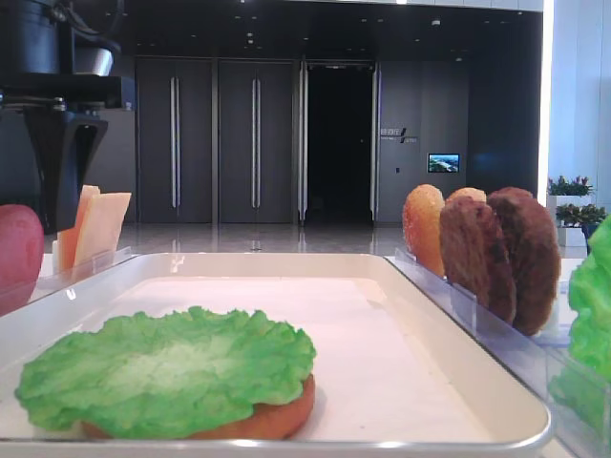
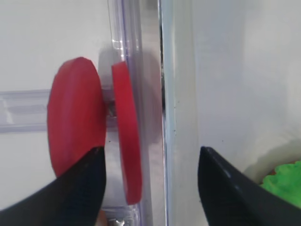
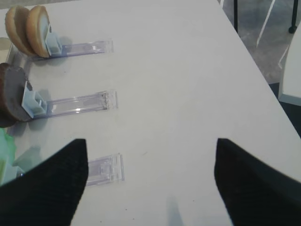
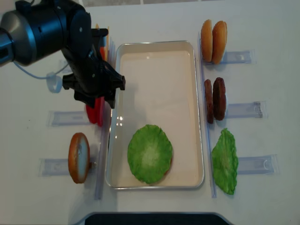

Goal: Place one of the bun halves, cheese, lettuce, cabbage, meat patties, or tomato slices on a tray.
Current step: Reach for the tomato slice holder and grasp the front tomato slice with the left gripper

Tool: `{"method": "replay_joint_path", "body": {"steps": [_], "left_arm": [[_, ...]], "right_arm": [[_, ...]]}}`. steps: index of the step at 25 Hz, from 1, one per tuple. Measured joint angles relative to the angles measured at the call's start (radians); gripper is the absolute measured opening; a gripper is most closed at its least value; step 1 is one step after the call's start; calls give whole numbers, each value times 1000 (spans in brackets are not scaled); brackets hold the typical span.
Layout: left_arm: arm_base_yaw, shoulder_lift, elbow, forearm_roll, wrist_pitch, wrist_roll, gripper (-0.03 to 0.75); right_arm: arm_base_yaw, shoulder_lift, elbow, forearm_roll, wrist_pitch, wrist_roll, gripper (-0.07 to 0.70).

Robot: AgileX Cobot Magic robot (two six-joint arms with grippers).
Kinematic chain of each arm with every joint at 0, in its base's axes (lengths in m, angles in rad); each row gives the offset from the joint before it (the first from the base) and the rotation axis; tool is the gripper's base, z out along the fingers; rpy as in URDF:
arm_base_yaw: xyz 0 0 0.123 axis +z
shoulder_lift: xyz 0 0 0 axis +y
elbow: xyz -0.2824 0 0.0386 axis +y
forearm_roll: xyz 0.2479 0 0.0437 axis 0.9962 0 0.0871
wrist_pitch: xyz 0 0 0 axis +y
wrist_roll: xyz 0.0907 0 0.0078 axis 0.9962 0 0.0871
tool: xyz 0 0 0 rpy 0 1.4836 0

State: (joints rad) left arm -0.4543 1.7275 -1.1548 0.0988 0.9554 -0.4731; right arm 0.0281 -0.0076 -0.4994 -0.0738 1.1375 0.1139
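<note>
Left gripper [image 2: 148, 188] spread wide over two tomato slices [image 2: 127, 132] standing on edge in a clear rack [image 2: 28, 110] just outside the tray [image 2: 176, 94] rim; probably light, stiff, slick plastic, best pinched across flat faces; right gripper [image 3: 150, 183] also wide, empty.

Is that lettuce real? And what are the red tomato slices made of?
The lettuce looks fake: soft foam or rubber probably, matte, with an even ruffled edge. The tomato slices look like smooth plastic or rubber, uniformly red, with clean round edges and no seeds.
</note>
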Motion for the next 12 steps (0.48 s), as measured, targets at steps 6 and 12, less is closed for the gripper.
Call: {"method": "replay_joint_path", "body": {"steps": [6,12], "left_arm": [[0,37,-1,7,-3,-1,470],[0,44,-1,23,-3,-2,342]], "right_arm": [[0,0,0,0,0,0,554],[0,0,0,0,0,0,554]]}}
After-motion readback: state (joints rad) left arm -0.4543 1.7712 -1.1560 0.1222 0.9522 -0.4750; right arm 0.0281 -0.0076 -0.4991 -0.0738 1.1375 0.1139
